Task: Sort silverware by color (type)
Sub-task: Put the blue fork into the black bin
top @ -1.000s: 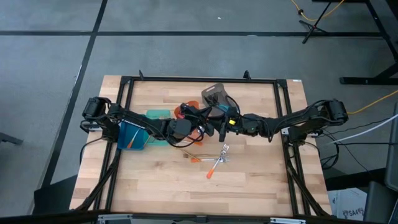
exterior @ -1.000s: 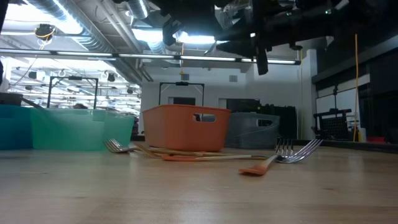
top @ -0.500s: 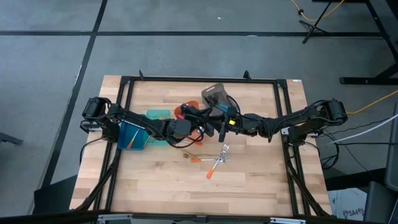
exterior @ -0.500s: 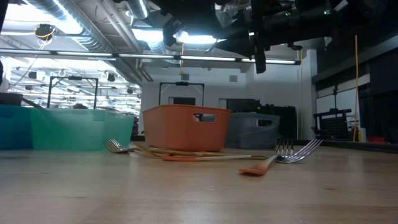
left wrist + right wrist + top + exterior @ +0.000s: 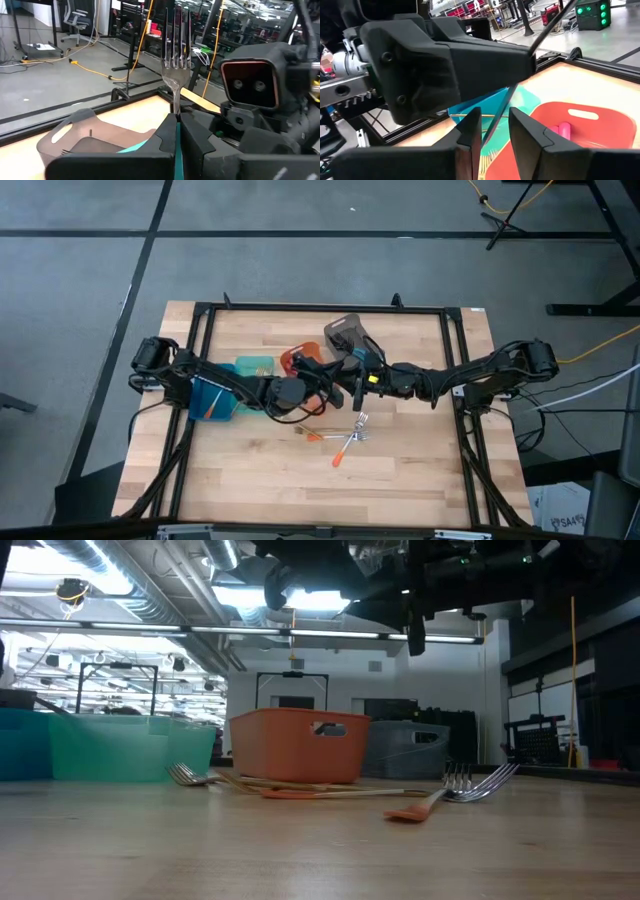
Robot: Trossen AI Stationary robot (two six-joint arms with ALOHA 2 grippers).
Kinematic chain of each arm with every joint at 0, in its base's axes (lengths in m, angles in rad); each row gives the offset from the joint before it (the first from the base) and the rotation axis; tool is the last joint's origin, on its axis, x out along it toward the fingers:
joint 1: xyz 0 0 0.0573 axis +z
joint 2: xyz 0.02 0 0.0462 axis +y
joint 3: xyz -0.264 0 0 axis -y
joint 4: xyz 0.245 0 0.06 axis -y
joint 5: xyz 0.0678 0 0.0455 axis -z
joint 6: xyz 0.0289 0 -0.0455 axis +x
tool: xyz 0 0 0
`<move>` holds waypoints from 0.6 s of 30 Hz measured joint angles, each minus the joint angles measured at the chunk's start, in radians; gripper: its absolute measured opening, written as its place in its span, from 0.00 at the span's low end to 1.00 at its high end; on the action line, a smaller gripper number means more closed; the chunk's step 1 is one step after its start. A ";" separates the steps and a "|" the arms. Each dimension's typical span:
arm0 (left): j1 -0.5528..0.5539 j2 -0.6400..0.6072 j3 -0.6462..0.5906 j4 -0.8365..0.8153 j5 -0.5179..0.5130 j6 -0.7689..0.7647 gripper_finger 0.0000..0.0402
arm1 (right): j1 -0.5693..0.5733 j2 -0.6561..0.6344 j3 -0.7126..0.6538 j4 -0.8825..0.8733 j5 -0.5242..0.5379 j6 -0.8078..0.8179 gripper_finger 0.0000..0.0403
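My left gripper [image 5: 322,378] hovers over the table's middle, beside the orange bin [image 5: 298,360], shut on a fork with a metal head [image 5: 177,35] and a blue-green handle. My right gripper [image 5: 494,137] is open just to its right [image 5: 350,385]. Its fingers stand on either side of the fork's slim handle [image 5: 501,112], and no touch shows. More silverware [image 5: 346,437] lies flat on the table nearer the front: metal forks [image 5: 480,783], an orange-handled piece [image 5: 412,809] and gold ones [image 5: 290,785]. My left gripper pinches the fork between its two shut fingers at the neck just below the head [image 5: 175,107]. The fingers lie across the fork. The head sticks up above the fingers, and the handle [image 5: 176,150] runs down below them. The fork is lifted clear.
A blue bin [image 5: 210,398], a teal bin [image 5: 255,365], the orange bin and a grey bin [image 5: 346,332] stand in a row from the left toward the far middle. A pink piece [image 5: 563,130] lies in the orange bin. Bare wood shows at the front [image 5: 300,490].
The left arm's wrist has shifted a little toward the table's near edge, so more of the orange bin shows beside it. The fork stays in its hold. The silverware on the table has not moved.
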 joint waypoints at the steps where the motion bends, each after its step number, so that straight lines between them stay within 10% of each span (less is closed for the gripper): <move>1: -0.001 0.000 0.000 0.000 -0.001 0.000 0.01 | 0.000 0.000 0.000 0.000 -0.003 0.000 0.22; 18: -0.005 0.000 0.000 -0.001 -0.010 0.008 0.01 | 0.000 0.000 0.000 -0.004 -0.004 -0.011 0.02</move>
